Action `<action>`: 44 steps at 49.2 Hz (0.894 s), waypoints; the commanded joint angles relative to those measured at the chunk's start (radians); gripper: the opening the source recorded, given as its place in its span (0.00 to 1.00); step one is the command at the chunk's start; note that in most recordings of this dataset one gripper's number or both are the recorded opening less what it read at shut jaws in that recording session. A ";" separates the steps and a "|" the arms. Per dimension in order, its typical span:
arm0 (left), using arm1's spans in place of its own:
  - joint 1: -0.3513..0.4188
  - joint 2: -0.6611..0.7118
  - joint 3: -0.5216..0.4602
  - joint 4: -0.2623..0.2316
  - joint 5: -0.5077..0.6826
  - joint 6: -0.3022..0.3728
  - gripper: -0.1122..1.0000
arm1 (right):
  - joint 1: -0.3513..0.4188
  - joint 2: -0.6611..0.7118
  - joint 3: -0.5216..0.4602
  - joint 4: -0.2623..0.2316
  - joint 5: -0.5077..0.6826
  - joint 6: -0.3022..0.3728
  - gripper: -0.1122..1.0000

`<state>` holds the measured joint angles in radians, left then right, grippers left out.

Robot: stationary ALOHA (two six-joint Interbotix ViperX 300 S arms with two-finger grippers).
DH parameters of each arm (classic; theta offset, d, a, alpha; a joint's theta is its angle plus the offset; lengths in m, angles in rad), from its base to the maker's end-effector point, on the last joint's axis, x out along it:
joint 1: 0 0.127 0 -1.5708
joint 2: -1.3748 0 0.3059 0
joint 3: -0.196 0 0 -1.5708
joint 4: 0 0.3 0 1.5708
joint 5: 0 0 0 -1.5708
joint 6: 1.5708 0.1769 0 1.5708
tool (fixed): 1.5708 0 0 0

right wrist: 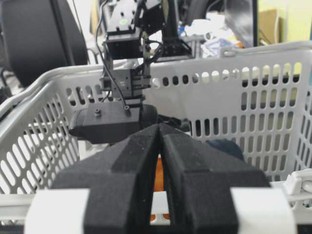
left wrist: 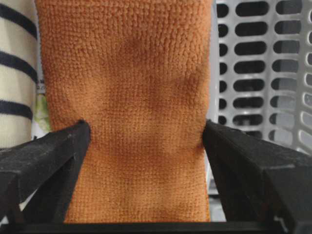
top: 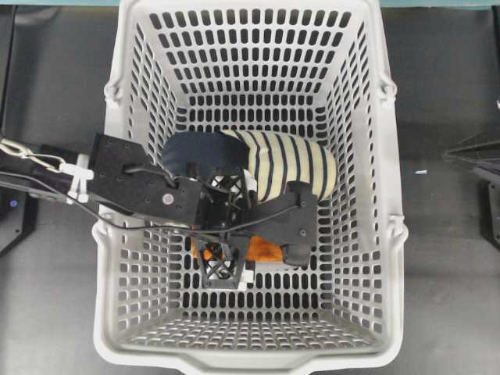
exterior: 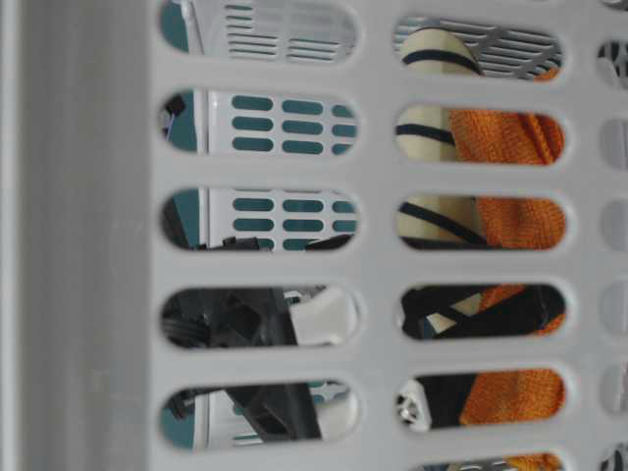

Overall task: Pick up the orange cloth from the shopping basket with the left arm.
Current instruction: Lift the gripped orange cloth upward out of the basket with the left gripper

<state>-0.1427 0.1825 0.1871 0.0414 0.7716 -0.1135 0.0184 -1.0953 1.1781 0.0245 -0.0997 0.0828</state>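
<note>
So the shopping basket (top: 375, 156) takes up pretty much the whole overhead view, big light-grey thing with slotted walls. The left arm (top: 133, 187) reaches in over the left rim and is down deep inside it.

Progress-wise I'd call it the grasp stage: reach is done, and the left gripper (left wrist: 146, 141) has a finger on either side of the orange cloth (left wrist: 126, 97), both touching its edges where the fabric narrows a little. Looks like a pinch to me, or very nearly one. What's left is the actual lift out of the basket, as the cloth sits low down, mostly hidden under the arm in the overhead view.

The striped slipper (top: 289, 164) lies right next to the cloth on the far side, touching it as far as I can tell, so it may get dragged along.

The cloth itself: plain orange terry, nubbly weave, a few soft creases, no pattern.

The right gripper (right wrist: 160, 146) is parked outside the basket with its fingers pressed together, holding nothing.
</note>
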 commanded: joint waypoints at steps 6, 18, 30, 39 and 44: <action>0.003 -0.018 0.020 0.002 -0.015 0.006 0.78 | 0.002 0.005 -0.015 0.003 -0.005 0.000 0.10; 0.002 -0.037 0.011 0.003 -0.012 0.014 0.26 | 0.002 0.005 -0.015 0.003 -0.005 0.002 0.10; 0.006 -0.098 -0.061 0.003 0.081 0.015 0.26 | 0.002 0.005 -0.015 0.003 -0.005 0.000 0.10; 0.011 -0.147 -0.229 0.003 0.259 0.018 0.26 | 0.002 0.003 -0.015 0.003 -0.005 0.000 0.10; 0.023 -0.163 -0.350 0.003 0.365 0.026 0.26 | 0.002 0.003 -0.015 0.003 -0.005 0.000 0.10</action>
<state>-0.1319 0.0614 -0.0460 0.0414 1.0554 -0.0951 0.0184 -1.0968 1.1781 0.0245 -0.0982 0.0828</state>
